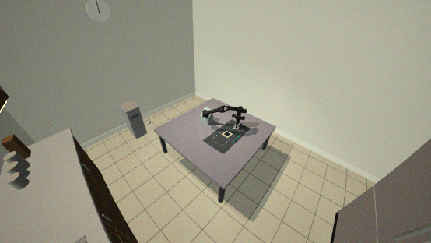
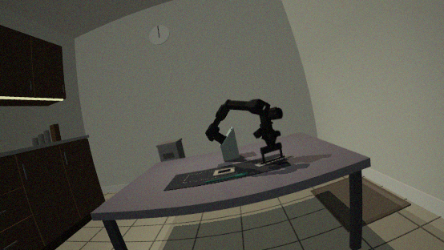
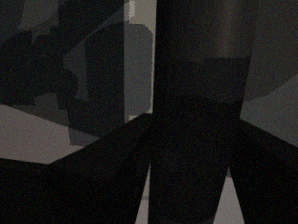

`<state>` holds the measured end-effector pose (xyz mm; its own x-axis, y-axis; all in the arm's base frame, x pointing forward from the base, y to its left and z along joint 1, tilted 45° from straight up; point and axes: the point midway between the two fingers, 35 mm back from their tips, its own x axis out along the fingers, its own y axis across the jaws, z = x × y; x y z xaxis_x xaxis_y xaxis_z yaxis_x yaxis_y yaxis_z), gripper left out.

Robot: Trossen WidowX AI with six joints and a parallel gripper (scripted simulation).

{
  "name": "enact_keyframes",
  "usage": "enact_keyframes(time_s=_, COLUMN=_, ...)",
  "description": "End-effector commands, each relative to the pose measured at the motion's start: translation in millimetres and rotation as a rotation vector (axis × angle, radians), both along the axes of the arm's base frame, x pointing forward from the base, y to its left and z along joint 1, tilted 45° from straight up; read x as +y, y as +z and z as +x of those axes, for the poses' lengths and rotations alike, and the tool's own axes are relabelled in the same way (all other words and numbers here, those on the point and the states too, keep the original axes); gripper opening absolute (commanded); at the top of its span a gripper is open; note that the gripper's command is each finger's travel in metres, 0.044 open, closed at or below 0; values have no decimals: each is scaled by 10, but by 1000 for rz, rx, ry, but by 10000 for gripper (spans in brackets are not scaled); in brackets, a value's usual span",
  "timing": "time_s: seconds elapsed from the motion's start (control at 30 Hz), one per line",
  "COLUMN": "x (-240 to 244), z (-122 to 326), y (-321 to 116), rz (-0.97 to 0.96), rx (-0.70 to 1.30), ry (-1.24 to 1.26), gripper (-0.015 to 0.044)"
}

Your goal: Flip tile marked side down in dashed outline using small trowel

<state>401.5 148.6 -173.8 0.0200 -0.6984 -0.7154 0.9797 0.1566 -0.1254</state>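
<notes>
One table (image 1: 187, 134) (image 2: 152, 196), one mat (image 1: 222, 146) (image 2: 176, 185), one tile (image 1: 229, 133) (image 2: 230, 170).

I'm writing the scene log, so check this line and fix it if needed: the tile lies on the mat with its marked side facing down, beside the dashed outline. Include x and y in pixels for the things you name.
The marked side is wrong: the tile (image 1: 223, 134) (image 2: 215, 174) shows its dark marked square facing up, as the top view shows. It does lie on the mat (image 1: 223, 149) (image 2: 172, 186), beside the dashed outline (image 1: 213, 139).
</notes>
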Motion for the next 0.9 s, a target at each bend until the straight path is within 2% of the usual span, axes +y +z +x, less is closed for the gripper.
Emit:
enact_keyframes(time_s=0.0, x=-2, z=0, y=4, rz=-5, rx=66, ry=69, gripper=130)
enact_keyframes(time_s=0.2, x=-2, z=0, y=4, rz=-5, rx=66, ry=69, gripper=130)
enact_keyframes(time_s=0.37, x=-2, z=0, y=4, rz=-5, rx=66, ry=69, gripper=261)
enact_keyframes(time_s=0.4, x=-2, z=0, y=4, rz=-5, rx=66, ry=69, gripper=270)
enact_keyframes(time_s=0.87, x=-2, z=0, y=4, rz=-5, rx=66, ry=69, gripper=270)
